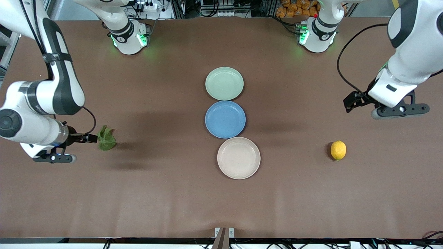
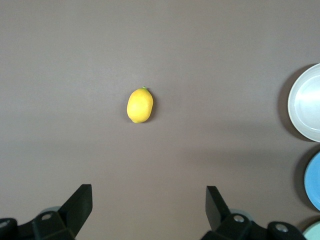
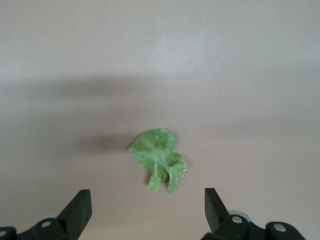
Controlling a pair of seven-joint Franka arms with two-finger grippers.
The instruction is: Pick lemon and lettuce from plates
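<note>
The yellow lemon (image 1: pixel 338 150) (image 2: pixel 140 105) lies on the bare brown table toward the left arm's end, off the plates. My left gripper (image 1: pixel 399 110) (image 2: pixel 149 197) hangs open and empty above the table beside it. The green ruffled lettuce (image 1: pixel 106 138) (image 3: pixel 160 160) lies on the table toward the right arm's end. My right gripper (image 1: pixel 53 158) (image 3: pixel 147 200) is open over the table just beside the leaf, not touching it. The pale green plate (image 1: pixel 224 83) and the beige-pink plate (image 1: pixel 238 157) (image 2: pixel 306 102) sit mid-table with nothing on them.
A round blue plate (image 1: pixel 225 119) (image 2: pixel 314 181) lies between the two other plates, bare as well. The three plates form a line down the table's middle. Both arm bases stand along the table edge farthest from the front camera.
</note>
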